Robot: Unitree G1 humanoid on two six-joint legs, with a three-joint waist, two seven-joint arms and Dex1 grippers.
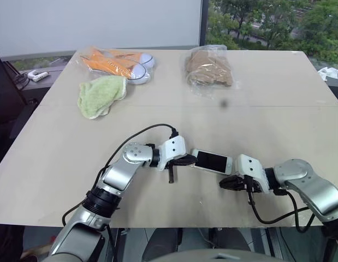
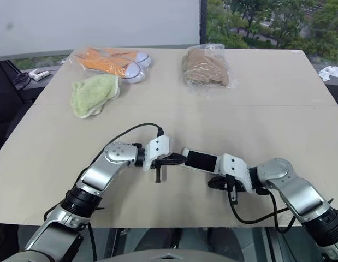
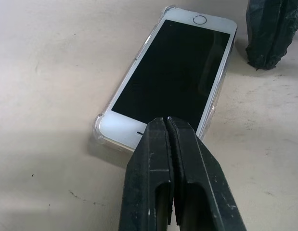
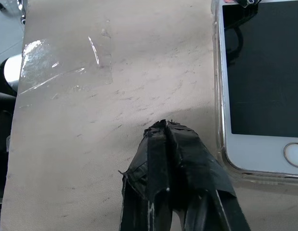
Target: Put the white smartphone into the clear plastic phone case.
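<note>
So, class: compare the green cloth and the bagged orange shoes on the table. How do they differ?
The green cloth is green, soft and lies bare; the orange shoes are orange with white toes and sealed in a clear bag. The cloth lies nearer the robot, the shoes farther back. Both rest on the table.

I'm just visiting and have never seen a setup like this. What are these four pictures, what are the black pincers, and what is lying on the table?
It is a humanoid robot with two arms. Two pictures come from cameras in its head, looking down at the table; the other two sit on its wrists, looking along the fingers. The black pincers are its left gripper and right gripper, both shut and holding nothing. Between them lies the white smartphone, screen up, with the clear plastic phone case showing around its edges. The left gripper's tip is over one end of the phone. Farther back lie a green cloth, bagged orange shoes and a bag of brown stuff.
</note>
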